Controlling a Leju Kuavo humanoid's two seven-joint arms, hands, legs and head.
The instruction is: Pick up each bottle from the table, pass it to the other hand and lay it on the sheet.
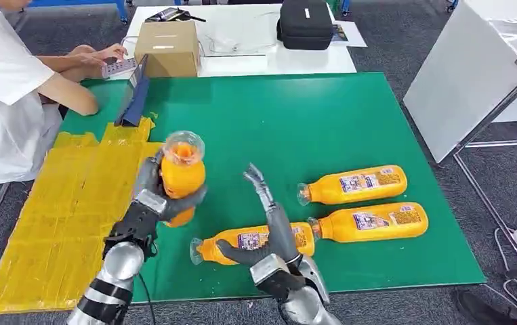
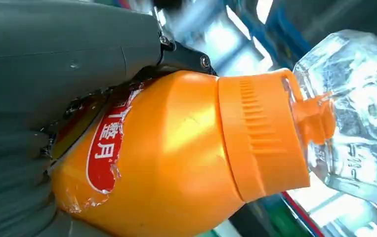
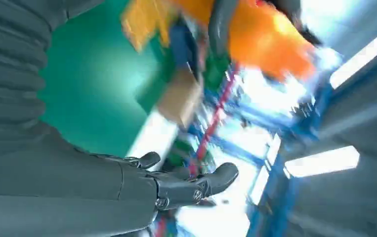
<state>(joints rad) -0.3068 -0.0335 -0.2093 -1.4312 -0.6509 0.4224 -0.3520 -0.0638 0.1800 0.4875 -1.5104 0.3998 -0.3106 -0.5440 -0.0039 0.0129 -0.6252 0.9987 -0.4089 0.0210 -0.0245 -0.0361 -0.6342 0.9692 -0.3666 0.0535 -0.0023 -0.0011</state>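
Note:
My left hand [image 1: 152,203] grips an orange juice bottle [image 1: 181,177] upright above the edge between the green table [image 1: 296,122] and the yellow sheet [image 1: 72,203]. Up close, the held bottle [image 2: 176,158] shows an orange collar, a clear cap and a torn red label. To its right my right hand [image 1: 269,227] is open with its fingers spread, holding nothing. Under that hand lies a second bottle [image 1: 242,242] on its side. Two more bottles [image 1: 354,184] [image 1: 370,222] lie on the green mat further right.
A person in white [image 1: 11,95] sits at the far left with a hand on a small device [image 1: 116,66]. A cardboard box [image 1: 167,47] and a black case [image 1: 304,24] stand beyond the mat. A white piece of furniture stands at the right.

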